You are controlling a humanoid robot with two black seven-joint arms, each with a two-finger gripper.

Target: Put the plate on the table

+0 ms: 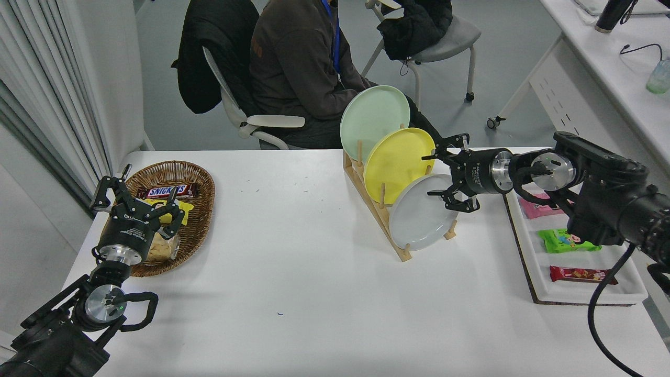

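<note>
Fingers (434, 195) partly open on R gripper (438, 174), beside grey plate (419, 220) rim.

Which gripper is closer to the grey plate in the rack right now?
Right. The right gripper is open at the grey plate's upper right rim; the left gripper is parked far across the table, over the wicker basket.

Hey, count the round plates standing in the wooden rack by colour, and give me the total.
Mint green round plate: 1
Yellow round plate: 1
Light grey round plate: 1
Total: 3, all upright in the wooden rack; the right gripper is open at the grey one's upper edge.
</note>
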